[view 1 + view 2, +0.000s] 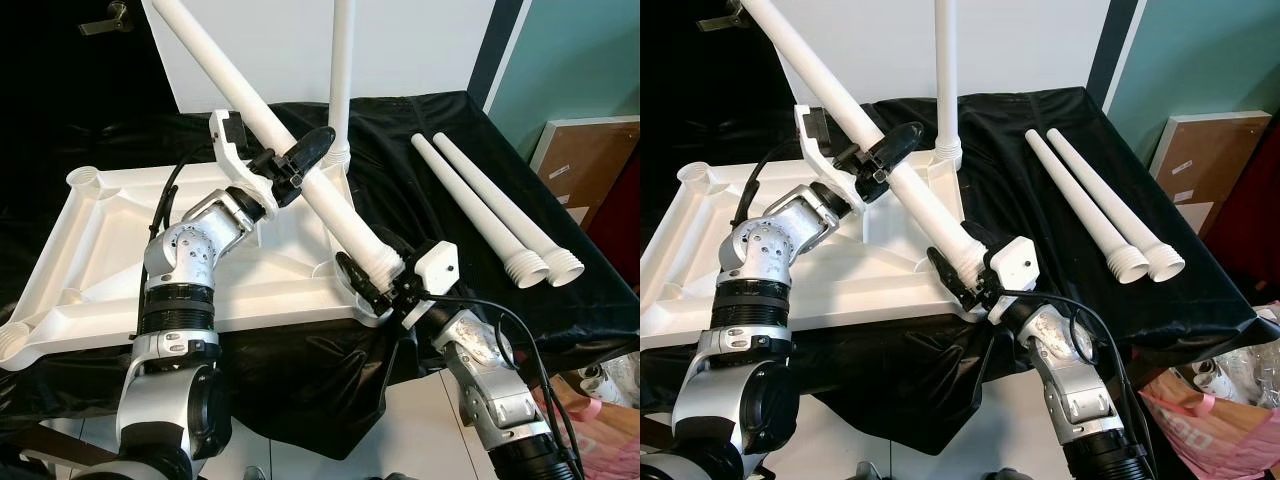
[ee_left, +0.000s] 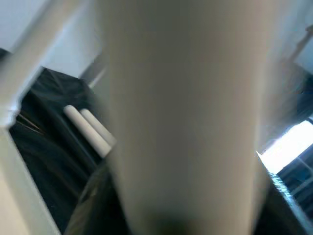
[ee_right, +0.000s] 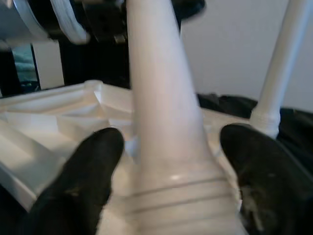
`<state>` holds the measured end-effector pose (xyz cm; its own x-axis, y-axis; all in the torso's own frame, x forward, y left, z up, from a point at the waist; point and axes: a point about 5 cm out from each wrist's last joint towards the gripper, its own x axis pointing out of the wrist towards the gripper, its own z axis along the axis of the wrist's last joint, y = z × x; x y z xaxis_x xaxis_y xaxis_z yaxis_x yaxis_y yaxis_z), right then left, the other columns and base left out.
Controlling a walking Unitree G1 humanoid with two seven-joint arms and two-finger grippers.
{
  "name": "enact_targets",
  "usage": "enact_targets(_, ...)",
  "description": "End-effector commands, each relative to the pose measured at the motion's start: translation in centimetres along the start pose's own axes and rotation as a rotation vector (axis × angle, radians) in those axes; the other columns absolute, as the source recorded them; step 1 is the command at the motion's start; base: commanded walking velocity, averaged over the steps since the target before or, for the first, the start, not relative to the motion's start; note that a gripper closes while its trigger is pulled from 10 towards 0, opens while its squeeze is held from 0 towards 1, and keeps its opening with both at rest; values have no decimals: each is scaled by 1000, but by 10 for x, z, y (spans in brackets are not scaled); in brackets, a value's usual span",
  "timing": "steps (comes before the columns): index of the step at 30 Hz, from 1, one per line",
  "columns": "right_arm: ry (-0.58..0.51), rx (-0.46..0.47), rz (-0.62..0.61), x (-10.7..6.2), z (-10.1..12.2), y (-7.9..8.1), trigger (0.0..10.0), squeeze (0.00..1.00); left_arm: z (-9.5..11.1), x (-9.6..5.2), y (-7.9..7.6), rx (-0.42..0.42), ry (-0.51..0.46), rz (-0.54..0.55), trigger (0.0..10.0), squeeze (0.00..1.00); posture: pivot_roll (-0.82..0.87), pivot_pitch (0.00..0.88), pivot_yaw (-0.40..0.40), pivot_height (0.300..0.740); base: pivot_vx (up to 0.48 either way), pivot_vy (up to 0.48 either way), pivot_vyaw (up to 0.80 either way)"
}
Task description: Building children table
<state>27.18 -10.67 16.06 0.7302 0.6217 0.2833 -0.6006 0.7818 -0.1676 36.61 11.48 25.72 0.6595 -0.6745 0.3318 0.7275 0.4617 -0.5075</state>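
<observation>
The white table top [image 1: 100, 250] lies upside down on a black cloth. One white leg [image 1: 341, 70] stands upright in its far right corner. A second leg [image 1: 230, 80] slants up to the left; its threaded end [image 1: 380, 262] is at the near right corner socket. My left gripper [image 1: 290, 165] is shut on this leg at mid length. My right gripper [image 1: 372, 285] is open, its fingers [image 3: 93, 166] on either side of the threaded end with small gaps. Two loose legs [image 1: 490, 215] lie side by side on the cloth to the right.
The black-draped work table [image 1: 440, 130] ends close in front of me and at the right. A brown board [image 1: 590, 170] leans on the teal wall at right. A pink bag [image 1: 1200, 420] sits on the floor by the table's right front corner.
</observation>
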Motion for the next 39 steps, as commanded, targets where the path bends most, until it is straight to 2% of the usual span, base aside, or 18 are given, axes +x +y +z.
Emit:
enact_targets(1, 27, 23, -7, -4, -5, -1, 10000, 1000, 9, 0, 0, 39, -22, 7, 10000, 0, -45, 52, 6, 740, 0, 0, 0)
enact_targets(3, 30, 24, -6, -5, -6, -2, 10000, 1000, 9, 0, 0, 42, -22, 12, 10000, 0, -45, 52, 6, 740, 0, 0, 0)
enact_targets(5, 54, 32, -40, -8, -7, -7, 10000, 1000, 12, 1, -3, 88, -30, 5, 10000, 0, -47, 49, 2, 740, 0, 0, 0)
enact_targets(6, 70, 33, -47, -9, -8, -9, 10000, 0, 14, 1, -6, 127, -32, 4, 10000, 0, -47, 47, 0, 740, 0, 0, 0)
enact_targets(9, 81, 33, -50, -10, -8, -11, 10000, 0, 15, 2, -8, 152, -34, 4, 10000, 0, -47, 47, 0, 740, 0, 0, 0)
enact_targets(11, 107, 18, -44, -7, -7, -12, 10000, 0, 9, 7, -18, 234, -9, -10, 10000, 0, -50, 42, -3, 740, 0, 0, 0)
enact_targets(12, 107, 18, -44, -7, -7, -12, 10000, 0, 9, 7, -18, 234, -9, -10, 10000, 0, -50, 42, -3, 740, 0, 0, 0)
enact_targets(14, 133, -7, -35, 1, -5, -11, 10000, 0, -3, 13, -30, 323, 33, -37, 10000, 0, -47, 40, -7, 740, 0, 0, 0)
enact_targets(17, 142, -16, -28, 5, -3, -11, 10000, 0, -9, 16, -36, 361, 50, -48, 10000, 0, -45, 39, -9, 740, 0, 0, 0)
enact_targets(21, 192, -73, 34, 18, 5, -6, 10000, 0, -36, 25, -52, 450, 118, -91, 10000, 0, -38, 39, -14, 740, 0, 0, 0)
enact_targets(24, 200, -71, 38, 20, 6, -7, 10000, 0, -41, 27, -56, 464, 126, -99, 10000, 0, -34, 40, -17, 740, 0, 0, 0)
enact_targets(29, 236, -128, 24, 28, 7, -11, 10000, 0, -51, 34, -74, 505, 139, -150, 10000, 0, -31, 45, -22, 740, 0, 0, 0)
enact_targets(34, 271, -136, -29, 36, 6, -16, 10000, 0, -54, 37, -81, 534, 135, -158, 10000, 0, -30, 54, -25, 740, 0, 0, 0)
enact_targets(39, 290, -111, -57, 40, 4, -14, 10000, 0, -57, 38, -86, 535, 126, -166, 10000, 0, -31, 58, -22, 740, 0, 0, 0)
